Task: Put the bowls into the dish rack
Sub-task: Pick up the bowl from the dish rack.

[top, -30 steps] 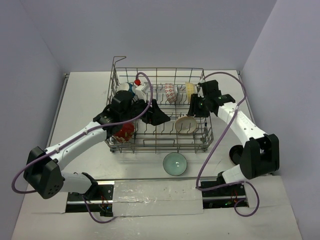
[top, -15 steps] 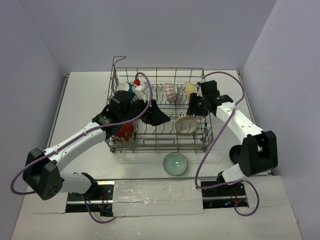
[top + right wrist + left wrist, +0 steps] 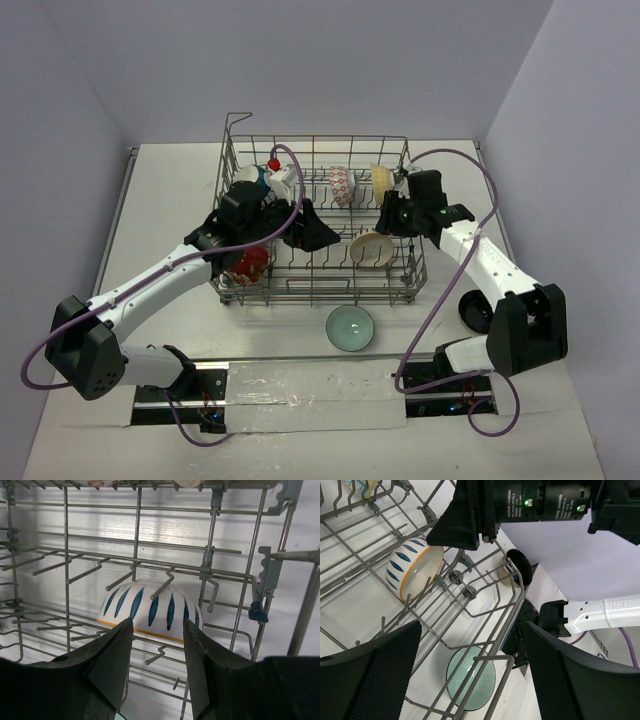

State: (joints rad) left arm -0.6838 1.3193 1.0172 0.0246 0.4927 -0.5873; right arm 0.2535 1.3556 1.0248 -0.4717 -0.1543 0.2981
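Observation:
The grey wire dish rack (image 3: 232,150) stands mid-table. Inside it are a red bowl (image 3: 250,265), a white bowl (image 3: 250,175), a red-patterned bowl (image 3: 342,185), a cream bowl (image 3: 381,178) and a blue-striped white bowl (image 3: 371,250) (image 3: 417,570) (image 3: 150,607) propped among the tines. A pale green bowl (image 3: 350,327) (image 3: 470,677) sits on the table before the rack. My left gripper (image 3: 315,232) (image 3: 472,645) hangs open over the rack's middle, holding nothing. My right gripper (image 3: 388,215) (image 3: 157,630) is open just above the striped bowl, not touching it.
The rack's tall grid sides (image 3: 515,595) and upright tines (image 3: 165,582) surround both grippers. A dark round thing (image 3: 472,310) lies on the table behind the right arm's base. Purple cables (image 3: 440,280) loop beside the rack's right side.
The right arm's wrist has shifted slightly right and toward the near side, its elbow swinging outward. The left arm and the bowls have stayed put.

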